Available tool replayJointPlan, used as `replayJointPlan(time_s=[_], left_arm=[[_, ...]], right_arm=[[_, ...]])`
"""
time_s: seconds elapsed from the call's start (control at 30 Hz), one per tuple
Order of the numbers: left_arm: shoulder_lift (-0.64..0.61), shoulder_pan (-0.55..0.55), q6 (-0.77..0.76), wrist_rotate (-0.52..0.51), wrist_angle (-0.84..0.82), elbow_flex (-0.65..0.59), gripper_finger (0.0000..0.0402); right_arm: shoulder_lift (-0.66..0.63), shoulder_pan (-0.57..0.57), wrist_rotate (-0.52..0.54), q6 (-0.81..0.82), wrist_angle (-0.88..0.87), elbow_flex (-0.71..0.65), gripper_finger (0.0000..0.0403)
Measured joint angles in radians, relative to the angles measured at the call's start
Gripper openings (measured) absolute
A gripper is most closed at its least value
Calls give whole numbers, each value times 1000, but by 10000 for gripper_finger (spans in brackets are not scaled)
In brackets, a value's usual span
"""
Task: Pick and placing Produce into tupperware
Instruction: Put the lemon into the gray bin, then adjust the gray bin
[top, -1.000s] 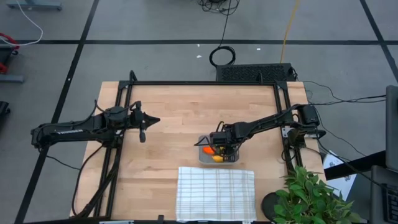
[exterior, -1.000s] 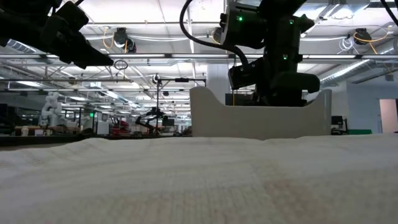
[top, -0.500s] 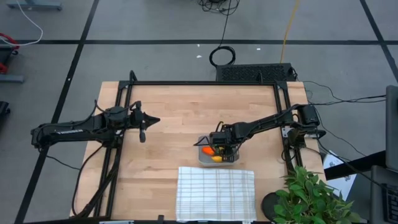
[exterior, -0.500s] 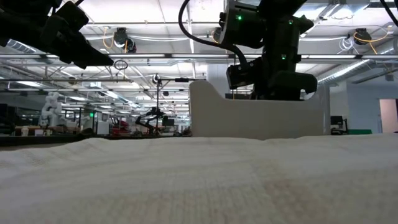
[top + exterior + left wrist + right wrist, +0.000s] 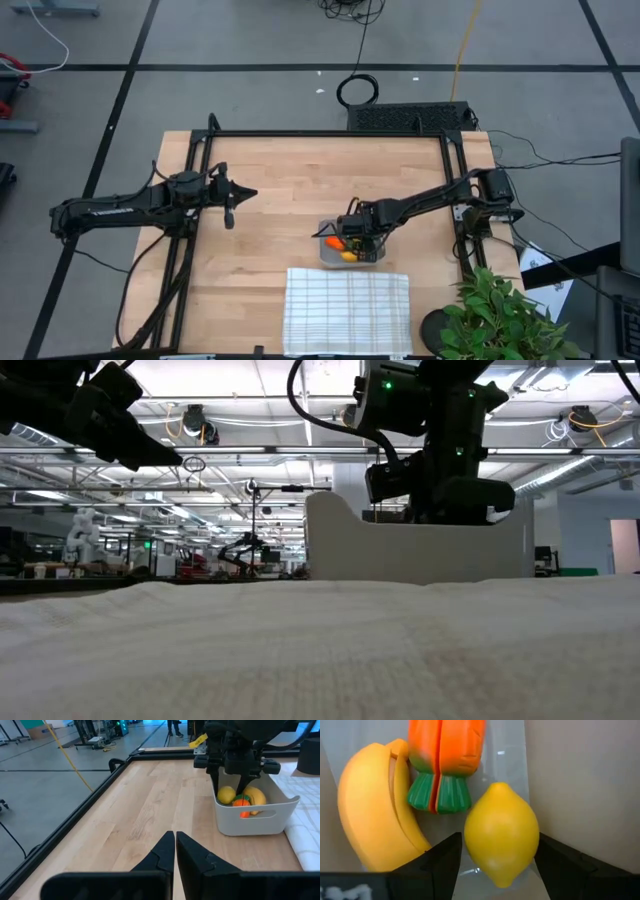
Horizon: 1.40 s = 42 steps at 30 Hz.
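The tupperware [image 5: 323, 250], a pale rectangular tub, stands on the wood right of the table's middle. Inside it lie the orange carrot [image 5: 447, 750] with its green top, the curved banana [image 5: 375, 815] and the round yellow fruit [image 5: 502, 837], side by side on the tub's floor. My right gripper [image 5: 499, 842] reaches down into the tub [image 5: 250, 822], open, one finger on each side of the yellow fruit [image 5: 226, 795]; whether the fingers touch it I cannot tell. My left gripper [image 5: 175, 845] is shut and hovers over the table's left part [image 5: 232, 205].
A white grid-striped cloth [image 5: 347, 310] lies just nearward of the tub, at the table's near edge. A leafy potted plant [image 5: 505, 315] stands at the near right corner. Black frame rails [image 5: 330, 134] border the table. Bare wood [image 5: 285, 190] lies between the arms.
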Motion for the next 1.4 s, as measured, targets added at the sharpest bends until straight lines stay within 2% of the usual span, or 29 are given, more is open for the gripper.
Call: replayJointPlan(time_s=[0.67, 1.1, 1.23, 1.4], left_arm=[[0, 0, -17, 1, -6, 0, 21], [0, 0, -23, 19, -20, 0, 21], [0, 0, -20, 19, -24, 0, 21], [0, 0, -19, 19, -24, 0, 21]], right_arm=[[3, 64, 100, 23, 9, 46, 233], [1, 77, 187, 29, -146, 161, 233], [0, 77, 188, 12, -144, 190, 216], [-7, 77, 189, -18, -139, 206, 167]])
